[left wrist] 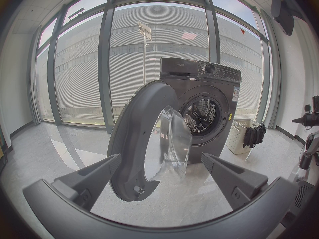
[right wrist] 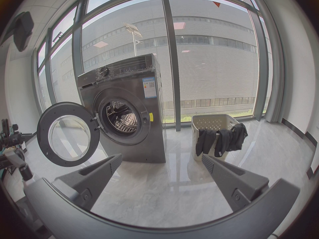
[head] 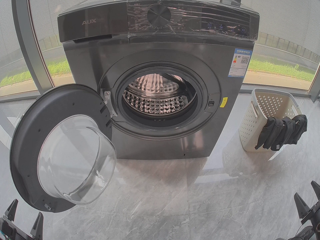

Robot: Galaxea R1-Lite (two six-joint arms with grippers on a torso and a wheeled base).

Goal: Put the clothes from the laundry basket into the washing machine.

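The dark clothes (head: 283, 130) are hanging over the front rim of the basket (head: 263, 105), which is sitting on the floor just right of the washer (head: 150, 50). The washer's door (head: 28, 144) is standing wide open on its left. The left gripper (head: 26, 214) and right gripper (head: 306, 192) are hovering low, well apart from the basket, fingers spread.

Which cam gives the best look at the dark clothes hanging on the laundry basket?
Right wrist view: the dark clothes hang spread over the laundry basket rim, facing the camera, unblocked. Head view shows them bunched near its right edge; left wrist view shows them far off beside the washing machine.
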